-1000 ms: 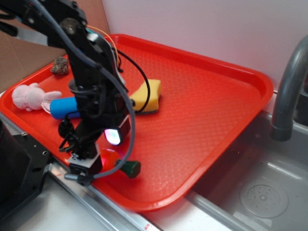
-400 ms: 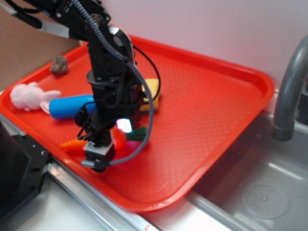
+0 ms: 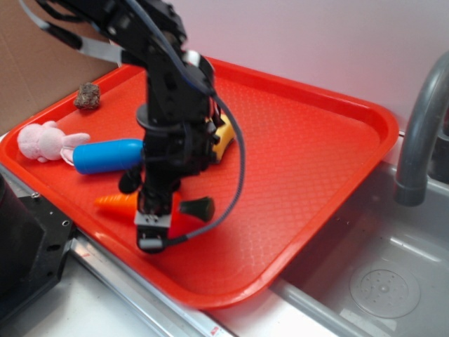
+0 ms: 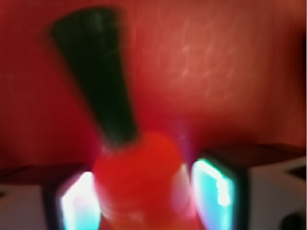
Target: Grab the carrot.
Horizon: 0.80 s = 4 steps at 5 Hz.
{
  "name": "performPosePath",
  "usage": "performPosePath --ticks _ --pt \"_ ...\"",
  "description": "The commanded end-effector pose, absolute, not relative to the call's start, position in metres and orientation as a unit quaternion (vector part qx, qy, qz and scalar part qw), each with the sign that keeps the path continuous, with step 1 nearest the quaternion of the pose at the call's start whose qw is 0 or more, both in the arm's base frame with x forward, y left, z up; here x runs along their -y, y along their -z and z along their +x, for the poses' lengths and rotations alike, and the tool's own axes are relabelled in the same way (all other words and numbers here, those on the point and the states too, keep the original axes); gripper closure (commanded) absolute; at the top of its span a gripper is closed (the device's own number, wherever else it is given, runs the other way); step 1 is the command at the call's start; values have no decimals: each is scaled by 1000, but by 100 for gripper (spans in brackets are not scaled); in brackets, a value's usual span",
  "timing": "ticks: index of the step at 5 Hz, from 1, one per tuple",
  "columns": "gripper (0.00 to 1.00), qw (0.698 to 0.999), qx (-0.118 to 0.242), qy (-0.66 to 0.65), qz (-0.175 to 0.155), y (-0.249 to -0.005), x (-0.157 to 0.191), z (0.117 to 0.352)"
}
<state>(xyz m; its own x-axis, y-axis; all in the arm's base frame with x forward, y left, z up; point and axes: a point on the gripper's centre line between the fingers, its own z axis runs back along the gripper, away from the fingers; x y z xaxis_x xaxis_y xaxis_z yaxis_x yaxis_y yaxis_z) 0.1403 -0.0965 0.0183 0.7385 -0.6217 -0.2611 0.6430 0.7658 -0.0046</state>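
Exterior, gripper (image 3: 156, 223): pointed down over the near-left part of the red tray (image 3: 302, 161), its jaws closed around the middle of the carrot (image 3: 118, 203).
Exterior, carrot: lay crosswise, orange tip poking left, dark green stem cap (image 3: 198, 208) poking right.
Exterior, neighbours: blue bottle (image 3: 105, 155) just behind the carrot; pink bunny (image 3: 43, 140) further left; yellow sponge (image 3: 222, 137) behind the arm; brown lump (image 3: 88, 96) at the far-left rim.
Exterior, room: the tray's right half lay bare; sink (image 3: 382, 281) and faucet (image 3: 419, 133) beyond its right edge.
Wrist, gripper (image 4: 144, 194): blurred; lit pads (image 4: 216, 191) pressed both sides of the carrot (image 4: 139, 167), stem cap (image 4: 103, 76) pointing away.
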Motion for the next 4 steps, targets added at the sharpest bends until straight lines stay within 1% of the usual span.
performPosePath --ticks 1,2,3,4 --pt "100 947 -130 294 28 -18 117 130" --pt "100 946 -104 306 5 -36 114 134" --pt "100 960 -15 278 32 -85 98 150" --pt "100 976 45 199 71 -137 71 152"
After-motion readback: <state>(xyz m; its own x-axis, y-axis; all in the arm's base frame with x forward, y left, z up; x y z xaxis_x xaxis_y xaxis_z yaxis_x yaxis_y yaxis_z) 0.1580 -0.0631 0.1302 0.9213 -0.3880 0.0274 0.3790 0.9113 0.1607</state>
